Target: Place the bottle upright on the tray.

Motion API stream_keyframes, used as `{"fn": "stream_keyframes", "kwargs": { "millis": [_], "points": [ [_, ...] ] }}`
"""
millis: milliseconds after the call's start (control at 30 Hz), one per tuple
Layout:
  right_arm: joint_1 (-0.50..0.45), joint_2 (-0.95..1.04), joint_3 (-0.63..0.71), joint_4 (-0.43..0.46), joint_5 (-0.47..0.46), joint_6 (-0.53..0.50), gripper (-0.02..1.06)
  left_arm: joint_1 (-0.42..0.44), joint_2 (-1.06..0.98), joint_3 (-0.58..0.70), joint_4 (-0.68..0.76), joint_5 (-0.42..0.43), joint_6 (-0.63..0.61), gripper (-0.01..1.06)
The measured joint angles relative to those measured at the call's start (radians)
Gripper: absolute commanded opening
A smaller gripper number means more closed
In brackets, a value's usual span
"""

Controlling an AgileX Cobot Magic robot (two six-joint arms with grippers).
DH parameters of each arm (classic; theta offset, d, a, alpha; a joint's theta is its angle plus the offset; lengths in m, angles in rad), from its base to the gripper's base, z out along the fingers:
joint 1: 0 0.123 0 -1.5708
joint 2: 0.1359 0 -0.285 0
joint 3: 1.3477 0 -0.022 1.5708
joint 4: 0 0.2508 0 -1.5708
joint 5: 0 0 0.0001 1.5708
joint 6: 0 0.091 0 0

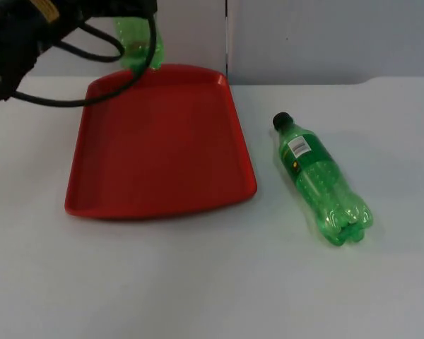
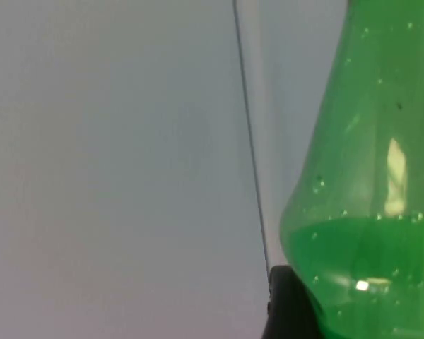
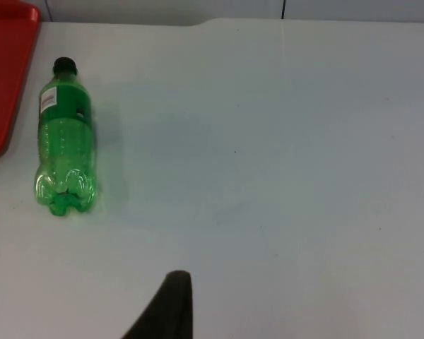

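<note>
While the left gripper [image 1: 131, 32] carries a green bottle [image 1: 138, 42] above the red tray's [image 1: 162, 141] far edge, jaws clamped on it for an upright set-down, a second bottle [image 1: 321, 180] lies just beside the tray. Right arm waits, can't tell its jaws.

My left gripper carries a green plastic bottle [image 1: 140, 42] in the air above the far edge of the red tray [image 1: 162, 141]; up close I see clear green plastic [image 2: 367, 212] with small droplets on it. The tray is a shallow, glossy red rectangle with rounded corners, flat on the white table. A second green bottle [image 1: 321, 180] with a black cap and a small label lies on its side just right of the tray, cap toward the wall [image 3: 63, 134].
</note>
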Motion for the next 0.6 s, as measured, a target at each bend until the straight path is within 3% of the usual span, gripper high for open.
{"fn": "stream_keyframes", "kwargs": {
  "millis": [600],
  "points": [
    [0.000, 0.000, 0.000, 0.000, 0.000, 0.000, 1.05, 0.000, 0.207, 0.000, -0.007, -0.081, 0.054, 0.00]
  ]
}}
